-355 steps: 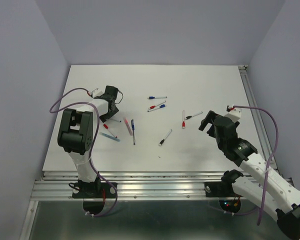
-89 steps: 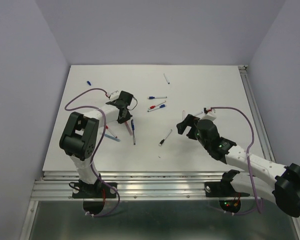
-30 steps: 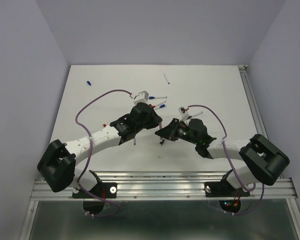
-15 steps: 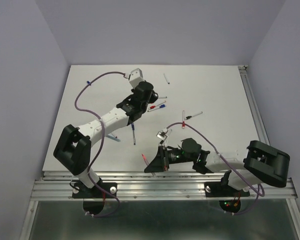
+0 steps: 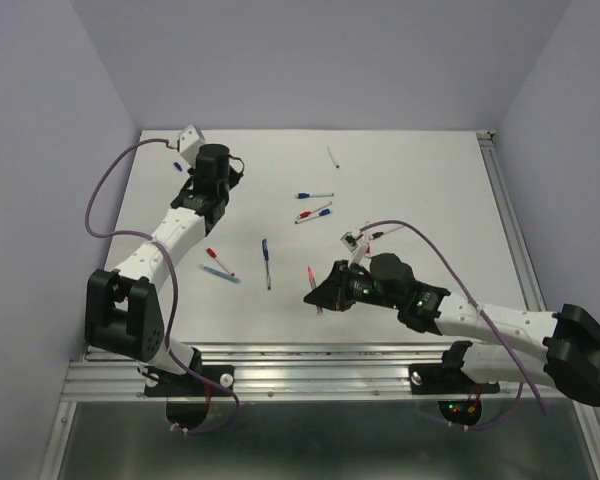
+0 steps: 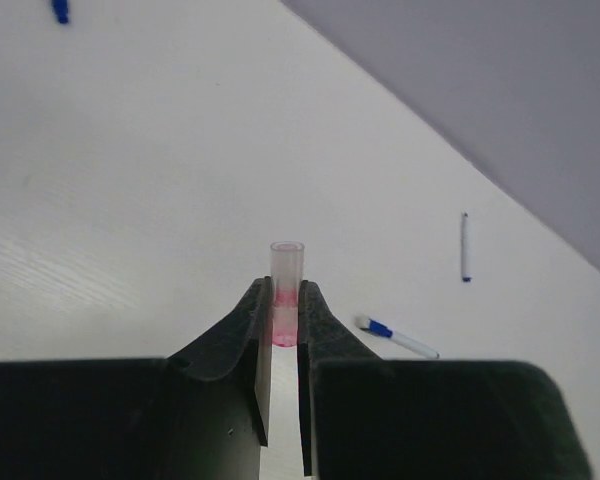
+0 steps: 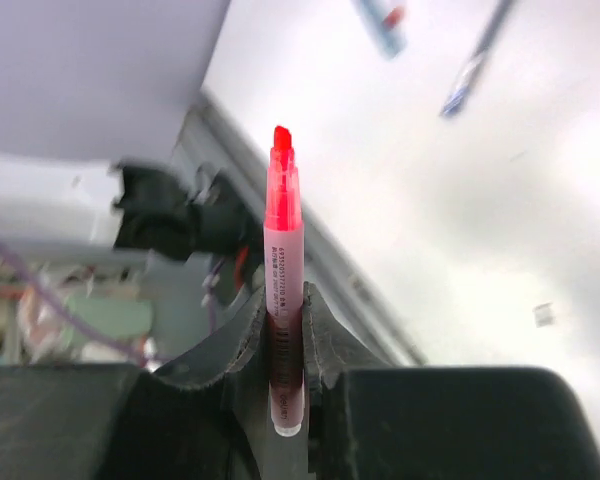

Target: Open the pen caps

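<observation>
At far left, the left gripper (image 6: 284, 296) is closed tight on a translucent pink cap (image 6: 287, 266), held off the worktop (image 5: 430, 180) near its back-left corner, where a loose blue cap (image 5: 177, 167) also lies. By my reckoning two caps are off. In the middle, several pens look still capped, among them a red-capped pen (image 5: 218, 260) and a blue-capped pen (image 5: 315, 195). To the right, the right gripper (image 7: 284, 300) clamps the bare-tipped pink pen (image 7: 283, 225). Its barrel carries small dark print, too fine to read.
</observation>
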`<state>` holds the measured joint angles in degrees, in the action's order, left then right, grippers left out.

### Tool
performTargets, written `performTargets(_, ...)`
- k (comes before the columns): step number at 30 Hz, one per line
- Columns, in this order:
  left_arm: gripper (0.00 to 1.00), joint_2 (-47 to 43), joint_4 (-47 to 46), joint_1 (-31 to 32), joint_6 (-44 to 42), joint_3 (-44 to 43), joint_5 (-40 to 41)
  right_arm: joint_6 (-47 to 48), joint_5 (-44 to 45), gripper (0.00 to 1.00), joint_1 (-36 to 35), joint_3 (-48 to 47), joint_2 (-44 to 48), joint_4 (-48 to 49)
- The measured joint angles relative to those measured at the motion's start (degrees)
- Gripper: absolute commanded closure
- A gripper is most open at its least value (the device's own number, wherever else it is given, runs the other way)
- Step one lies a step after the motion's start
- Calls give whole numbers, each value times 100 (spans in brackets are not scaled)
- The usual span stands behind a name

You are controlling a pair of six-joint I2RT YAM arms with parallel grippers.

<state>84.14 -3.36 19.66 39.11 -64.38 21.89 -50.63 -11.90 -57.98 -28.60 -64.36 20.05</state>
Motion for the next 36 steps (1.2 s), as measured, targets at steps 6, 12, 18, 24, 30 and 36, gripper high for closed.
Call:
performTargets(6,100,321,675,-1211,-238,-341,-461,511,260,99,1744,-706,-350,-905)
performTargets(12,100,1335,1128,-2044,-402,-1143,-866,1353,267,99,3058,-2758,-2129,-2020)
performTargets(18,100,2583,1589,-2671,-529,-2072,-1067,2146,483,99,3825,-5169,-4232,-2667)
performTargets(24,100,3786,1871,-2990,-664,-3410,-1244,3045,568,99,4280,-8194,-6568,-3587)
performTargets(30,100,4669,2135,-3056,-754,-4680,-1296,3899,907,99,4345,-10146,-7978,-3919)
performTargets(36,100,5357,2184,-3045,-778,-5390,-1346,4345,931,99,4339,-10148,-8255,-3320)
